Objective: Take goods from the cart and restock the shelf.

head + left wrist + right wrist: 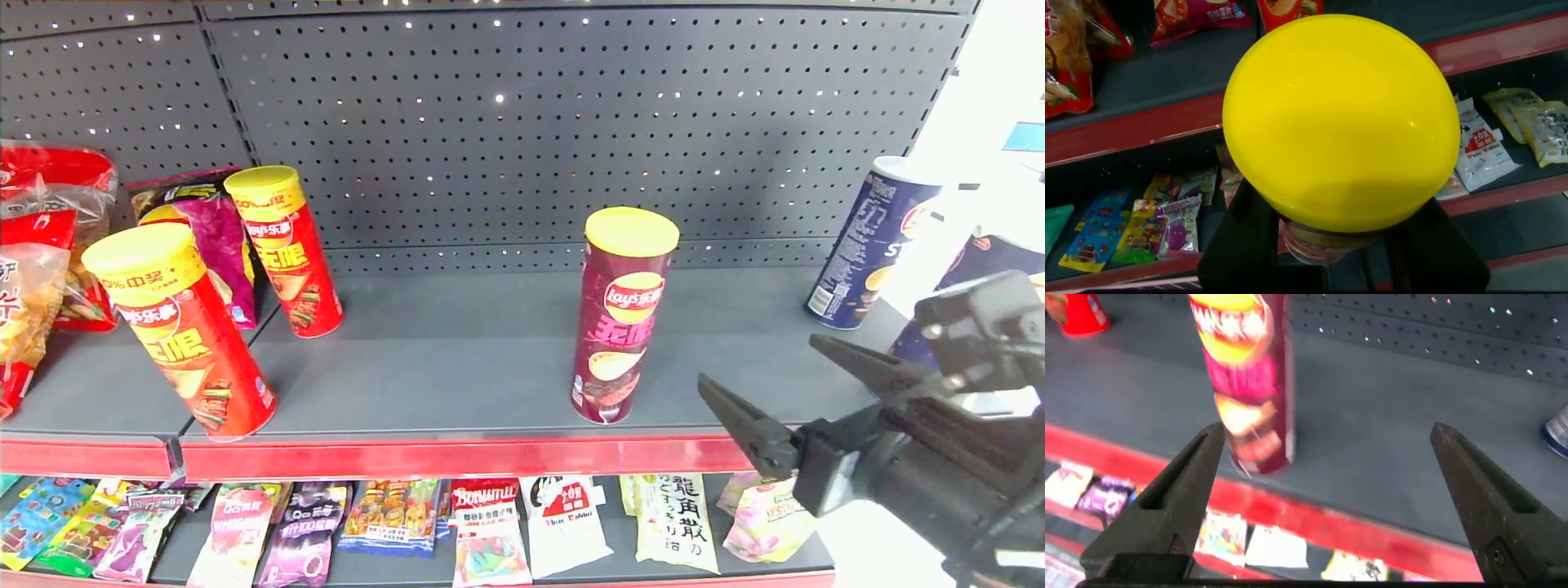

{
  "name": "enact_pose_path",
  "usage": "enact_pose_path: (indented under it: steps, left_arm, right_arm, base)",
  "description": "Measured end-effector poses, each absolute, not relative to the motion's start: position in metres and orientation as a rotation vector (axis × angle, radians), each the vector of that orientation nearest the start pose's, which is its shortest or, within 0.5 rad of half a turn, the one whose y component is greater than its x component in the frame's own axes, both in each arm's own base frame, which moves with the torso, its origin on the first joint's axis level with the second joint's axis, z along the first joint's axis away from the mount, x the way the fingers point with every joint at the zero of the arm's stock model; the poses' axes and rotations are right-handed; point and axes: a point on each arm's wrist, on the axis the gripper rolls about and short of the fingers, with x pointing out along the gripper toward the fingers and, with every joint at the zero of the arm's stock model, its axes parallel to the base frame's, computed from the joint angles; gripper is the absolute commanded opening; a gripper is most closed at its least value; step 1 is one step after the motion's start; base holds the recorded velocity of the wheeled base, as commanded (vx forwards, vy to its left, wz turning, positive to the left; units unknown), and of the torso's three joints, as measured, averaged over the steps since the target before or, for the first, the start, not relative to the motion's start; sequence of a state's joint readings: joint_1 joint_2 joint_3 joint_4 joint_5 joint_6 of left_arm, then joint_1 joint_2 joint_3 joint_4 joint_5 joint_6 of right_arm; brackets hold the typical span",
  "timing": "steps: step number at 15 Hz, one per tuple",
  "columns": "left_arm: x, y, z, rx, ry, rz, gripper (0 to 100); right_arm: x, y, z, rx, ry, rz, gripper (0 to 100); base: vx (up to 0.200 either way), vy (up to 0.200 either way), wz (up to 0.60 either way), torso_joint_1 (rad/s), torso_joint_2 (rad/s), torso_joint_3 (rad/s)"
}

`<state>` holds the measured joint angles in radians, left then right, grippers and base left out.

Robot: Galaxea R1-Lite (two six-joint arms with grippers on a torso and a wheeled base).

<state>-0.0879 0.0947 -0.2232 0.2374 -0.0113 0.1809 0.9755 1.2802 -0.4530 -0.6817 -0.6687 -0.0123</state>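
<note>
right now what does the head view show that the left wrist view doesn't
Head view, not left wrist: a maroon can upright near the shelf's front edge, the right gripper open beside it, and a blue can at the far right. Left wrist view, not head: a yellow-lidded can clamped in the left gripper, seen from its lid end. Both: the red shelf edge and the snack packets on the lower shelf.

Top-down on a chip can [1323, 241] — its yellow lid [1341, 122] takes up the centre. The left gripper [1333, 249] has black fingers [1241, 245] on either side of the can, apparently clamped on it. Behind it is a red shelf edge [1135, 131] — colourful snack packets [1167, 224] and white pouches [1478, 147] lie on the lower shelf.
</note>
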Motion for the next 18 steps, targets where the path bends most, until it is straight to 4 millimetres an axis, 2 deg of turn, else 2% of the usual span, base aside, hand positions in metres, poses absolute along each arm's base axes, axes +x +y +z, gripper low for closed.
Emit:
enact_pose_path:
  steps: [2,4,6,7,9,11,13,14,15,18]
  left_arm:
    - [-0.033,0.002,0.115,0.183,0.097,-0.119,0]
    - [-0.034,0.002,0.118,0.181,0.084,-0.139,0]
    - [-0.035,0.002,0.125,0.176,0.07,-0.155,0]
    - [-0.036,0.002,0.134,0.167,0.049,-0.158,0]
    - [-0.037,0.001,0.152,0.152,0.025,-0.182,0]
    - [-0.037,0.0,0.169,0.149,0.002,-0.238,0]
    - [-0.035,0.0,0.179,0.148,0.0,-0.255,0]
    - [-0.034,0.0,0.181,0.148,0.004,-0.257,0]
    - [-0.033,-0.001,0.182,0.146,0.006,-0.276,0]
    - [-0.033,-0.002,0.183,0.109,0.01,-0.306,0]
  right_arm:
    - [0.108,0.117,0.194,-0.145,0.079,0.386,100]
    - [0.105,0.083,0.19,-0.178,0.089,0.394,100]
    - [0.094,0.05,0.184,-0.202,0.151,0.371,100]
    - [0.08,0.036,0.179,-0.209,0.21,0.356,100]
    - [0.04,0.013,0.17,-0.209,0.338,0.325,100]
    - [-0.006,-0.002,0.164,-0.197,0.344,0.253,100]
    - [-0.039,-0.012,0.157,-0.165,0.281,0.052,100]
    - [-0.049,-0.015,0.153,-0.146,0.268,-0.061,100]
    - [-0.054,-0.016,0.15,-0.13,0.254,-0.101,100]
    - [-0.053,-0.017,0.166,-0.114,0.211,-0.076,100]
  base:
    - [0.0,0.0,0.0,0.0,0.0,0.0]
    - [0.0,0.0,0.0,0.0,0.0,0.0]
    - [0.0,0.0,0.0,0.0,0.0,0.0]
    - [0.0,0.0,0.0,0.0,0.0,0.0]
    - [0.0,0.0,0.0,0.0,0.0,0.0]
    - [0.0,0.0,0.0,0.0,0.0,0.0]
    - [0.0,0.0,0.0,0.0,0.0,0.0]
    - [0.0,0.0,0.0,0.0,0.0,0.0]
    - [0.0,0.0,0.0,0.0,0.0,0.0]
    - [0.0,0.0,0.0,0.0,0.0,0.0]
